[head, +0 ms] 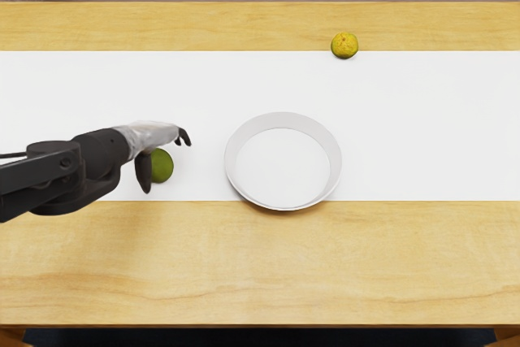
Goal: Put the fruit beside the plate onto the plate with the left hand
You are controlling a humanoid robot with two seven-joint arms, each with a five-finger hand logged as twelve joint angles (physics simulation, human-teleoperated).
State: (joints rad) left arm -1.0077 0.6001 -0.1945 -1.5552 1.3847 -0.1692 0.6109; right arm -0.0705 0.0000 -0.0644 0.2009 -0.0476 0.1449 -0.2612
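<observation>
A green round fruit (pixel 162 166) lies on the white runner, left of the white plate (pixel 282 161). My left hand (pixel 162 156) comes in from the left edge and hovers over the fruit, its thumb down along the fruit's left side and the other fingers (pixel 182 136) spread above it. The hand is open and the fruit still rests on the cloth, partly hidden by the palm. The plate holds nothing.
A yellow-orange fruit (pixel 344 45) sits at the far edge of the white runner (pixel 422 119), right of centre. The wooden table (pixel 260 266) extends in front of the runner.
</observation>
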